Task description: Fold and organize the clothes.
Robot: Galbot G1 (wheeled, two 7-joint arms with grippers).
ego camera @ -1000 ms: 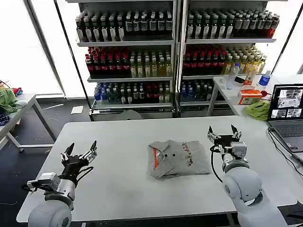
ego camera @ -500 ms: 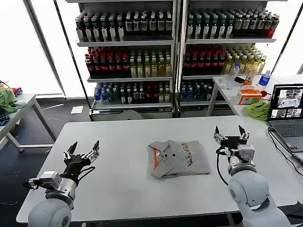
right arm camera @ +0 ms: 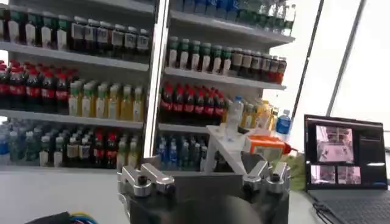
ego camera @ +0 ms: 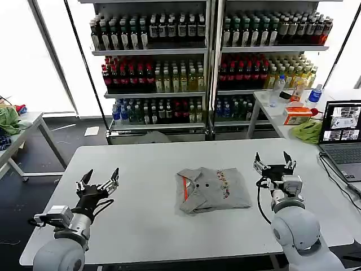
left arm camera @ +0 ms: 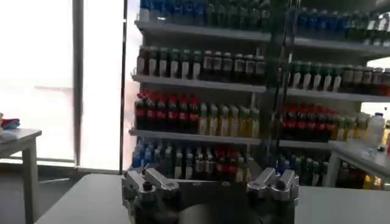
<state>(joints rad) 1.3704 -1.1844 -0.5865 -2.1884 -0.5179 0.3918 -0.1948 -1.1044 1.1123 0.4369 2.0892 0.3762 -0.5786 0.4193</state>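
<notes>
A light grey collared shirt lies folded in the middle of the white table, with an orange button strip on its left side and a small multicoloured print on top. My left gripper hovers open over the table's left part, well apart from the shirt, fingers spread. My right gripper is raised just right of the shirt, open and holding nothing. Both wrist views look toward the drink shelves, with the left gripper and the right gripper spread wide at the lower edge.
Shelves of bottled drinks stand behind the table. A side table at the right holds a laptop, a green cloth, an orange box and bottles. Another table with green cloth stands at the far left.
My right gripper has moved to the right, away from the shirt's edge, and stays open. The left gripper shifted only slightly. The shirt has not moved.
</notes>
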